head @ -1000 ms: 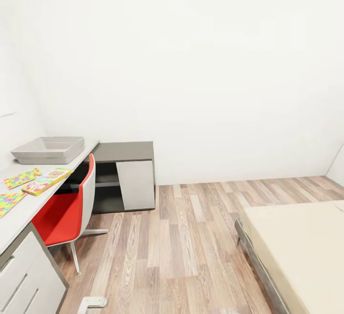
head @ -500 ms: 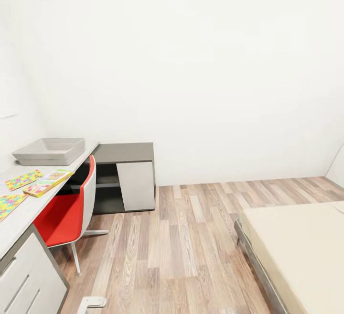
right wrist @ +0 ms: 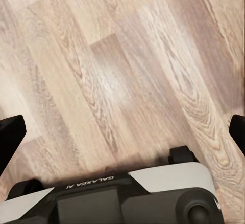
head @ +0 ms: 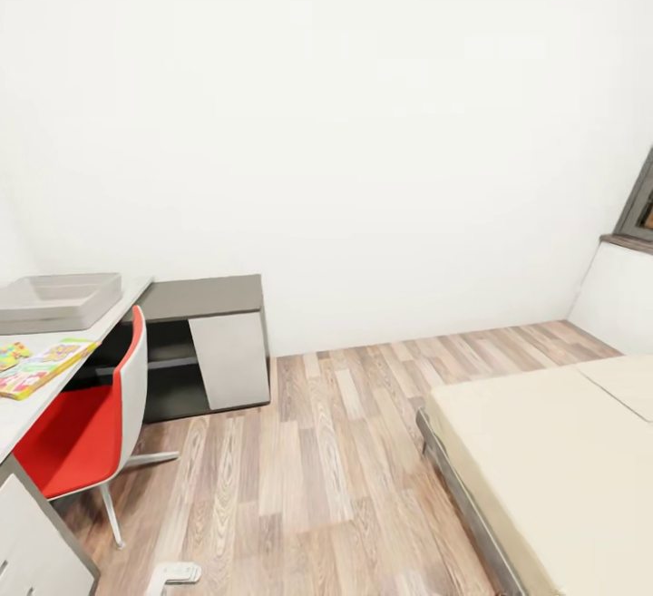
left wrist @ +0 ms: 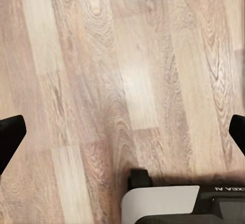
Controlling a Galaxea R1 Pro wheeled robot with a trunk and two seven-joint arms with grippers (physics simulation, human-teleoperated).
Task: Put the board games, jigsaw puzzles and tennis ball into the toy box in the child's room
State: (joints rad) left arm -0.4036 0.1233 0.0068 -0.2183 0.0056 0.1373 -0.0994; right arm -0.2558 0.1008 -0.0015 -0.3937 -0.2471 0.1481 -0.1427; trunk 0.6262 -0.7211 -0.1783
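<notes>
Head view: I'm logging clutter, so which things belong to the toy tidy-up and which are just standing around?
Job: toy box, board game, jigsaw puzzle, table, bed.
Bystanders: red chair, dark-topped cabinet, window.

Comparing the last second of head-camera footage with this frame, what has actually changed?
The head camera has swung to the right: the toy box, table, red chair and cabinet slid toward the picture's left, more of the bed shows, and a window has come in at the right. The things themselves look unmoved. Both end effectors are open over bare wood floor, holding nothing.
</notes>
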